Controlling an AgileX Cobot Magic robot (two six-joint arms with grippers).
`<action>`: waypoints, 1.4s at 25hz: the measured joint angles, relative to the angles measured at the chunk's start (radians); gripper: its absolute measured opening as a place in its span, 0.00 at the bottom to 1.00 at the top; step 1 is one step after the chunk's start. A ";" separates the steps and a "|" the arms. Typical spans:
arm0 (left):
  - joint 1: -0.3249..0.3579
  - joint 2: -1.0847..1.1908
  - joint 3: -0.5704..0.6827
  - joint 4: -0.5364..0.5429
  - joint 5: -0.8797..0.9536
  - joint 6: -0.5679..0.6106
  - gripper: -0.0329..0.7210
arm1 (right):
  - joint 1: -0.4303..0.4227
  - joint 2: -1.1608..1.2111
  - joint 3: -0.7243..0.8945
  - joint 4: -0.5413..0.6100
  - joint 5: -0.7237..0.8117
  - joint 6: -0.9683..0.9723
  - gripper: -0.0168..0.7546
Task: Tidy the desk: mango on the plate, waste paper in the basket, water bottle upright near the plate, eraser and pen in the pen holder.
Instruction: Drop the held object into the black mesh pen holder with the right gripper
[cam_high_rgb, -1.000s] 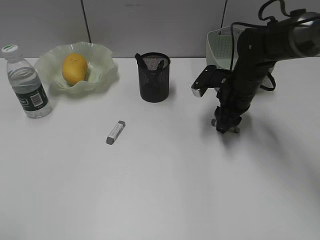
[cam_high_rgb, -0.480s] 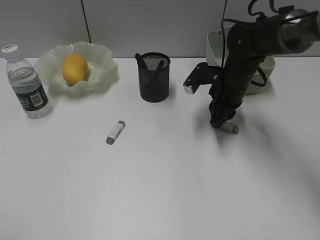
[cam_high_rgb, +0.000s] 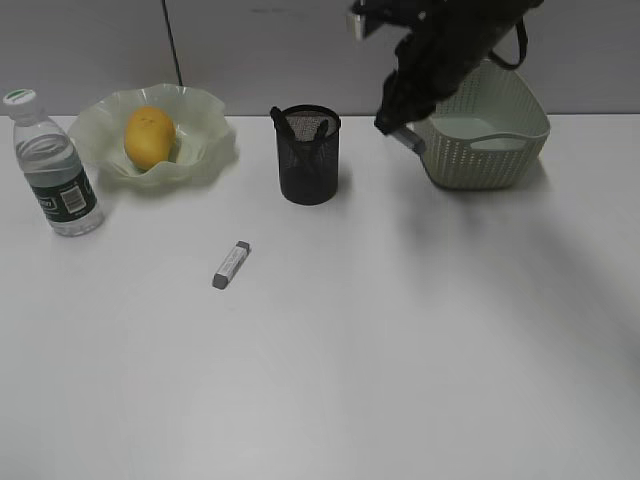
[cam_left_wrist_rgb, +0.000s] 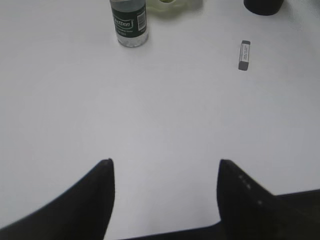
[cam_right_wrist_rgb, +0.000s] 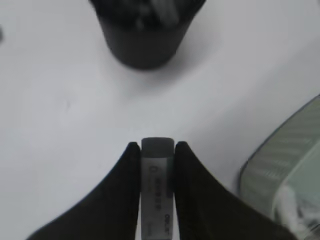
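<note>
Right gripper (cam_right_wrist_rgb: 155, 165) pinches an eraser (cam_right_wrist_rgb: 157, 185) above the desk (cam_high_rgb: 400, 350); it may slip before the pen holder (cam_high_rgb: 308, 155).

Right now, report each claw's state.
Left claw: open, holding nothing.
Right claw: shut on an eraser, raised between the pen holder and the basket.

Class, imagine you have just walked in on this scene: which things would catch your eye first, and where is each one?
First, the right gripper raised above the desk, clamping an eraser between the pen holder and the basket. Next, the yellow mango in the wavy green plate at the back left, with the water bottle upright beside it. A second eraser lies alone mid-desk.
</note>
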 joint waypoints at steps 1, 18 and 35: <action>0.000 0.000 0.000 0.000 0.000 0.000 0.69 | 0.000 -0.012 -0.027 0.027 -0.015 0.001 0.24; 0.000 0.000 0.000 0.000 0.000 0.000 0.69 | 0.035 0.017 -0.149 0.411 -0.290 -0.038 0.24; 0.000 0.000 0.000 0.000 0.000 0.000 0.69 | 0.086 0.193 -0.149 0.386 -0.411 -0.056 0.25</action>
